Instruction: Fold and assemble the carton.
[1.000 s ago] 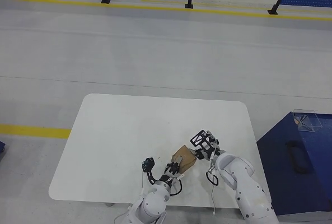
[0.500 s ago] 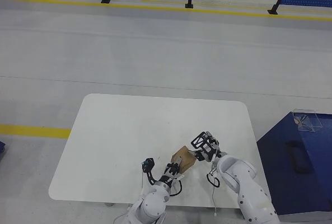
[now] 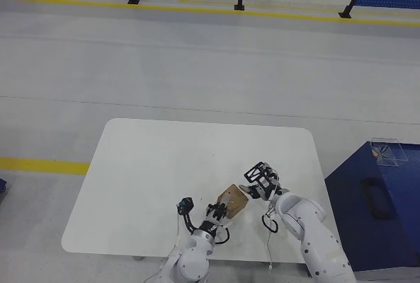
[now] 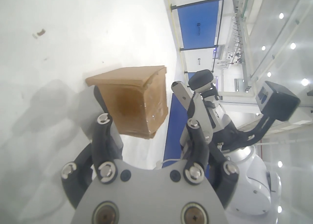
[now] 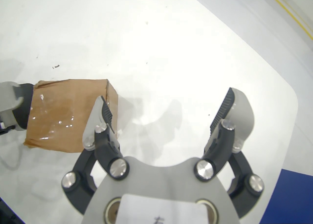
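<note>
While the left gripper (image 4: 135, 88) sits against the carton (image 5: 68, 112), its jaws opening, the right gripper (image 5: 166, 97) hovers released just beside that carton over the white table (image 5: 171, 39).

Matt cardboard, smooth table, plastic and metal

The carton (image 5: 68, 102) is seen as matt brown cardboard, one face covered by glossy clear film (image 5: 56, 122). The table (image 5: 171, 39) is finished white and smooth, with a faint sheen. The right gripper (image 5: 166, 95) is formed of grey plastic, with ribbed black pads (image 5: 107, 112) and polished metal screws (image 5: 119, 166).
</note>
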Tool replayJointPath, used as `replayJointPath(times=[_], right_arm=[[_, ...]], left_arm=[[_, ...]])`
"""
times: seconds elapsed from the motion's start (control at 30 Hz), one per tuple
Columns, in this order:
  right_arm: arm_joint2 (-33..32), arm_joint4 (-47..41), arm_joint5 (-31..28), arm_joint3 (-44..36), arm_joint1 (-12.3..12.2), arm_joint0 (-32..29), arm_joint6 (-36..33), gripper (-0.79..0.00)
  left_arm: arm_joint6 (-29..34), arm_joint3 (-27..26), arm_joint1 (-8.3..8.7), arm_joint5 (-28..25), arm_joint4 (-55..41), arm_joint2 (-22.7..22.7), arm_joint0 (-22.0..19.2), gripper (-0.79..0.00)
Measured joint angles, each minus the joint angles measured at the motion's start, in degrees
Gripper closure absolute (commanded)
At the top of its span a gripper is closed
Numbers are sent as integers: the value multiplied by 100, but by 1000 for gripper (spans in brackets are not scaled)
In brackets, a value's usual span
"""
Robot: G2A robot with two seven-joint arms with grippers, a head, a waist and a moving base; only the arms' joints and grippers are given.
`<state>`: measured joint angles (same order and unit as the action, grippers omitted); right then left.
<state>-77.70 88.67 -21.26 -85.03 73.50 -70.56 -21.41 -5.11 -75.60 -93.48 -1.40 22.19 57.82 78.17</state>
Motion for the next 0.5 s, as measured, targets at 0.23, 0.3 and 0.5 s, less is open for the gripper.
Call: replayJointPath(times=[0.23,0.3,0.5], right_arm=[[-128,-265,97,215,-13,178,-344,-785],[-69,-348,112,359,0,301,-468,-785],[65,-505,183,636,32,512,-756,-785]], left_arm=[[-574,-194,206,-1108,3217,-30,194,-785],[-598,-209,209,-956,3418,-18,162,-785],[-579,-184,199,-923,2164,-23,162,-785]])
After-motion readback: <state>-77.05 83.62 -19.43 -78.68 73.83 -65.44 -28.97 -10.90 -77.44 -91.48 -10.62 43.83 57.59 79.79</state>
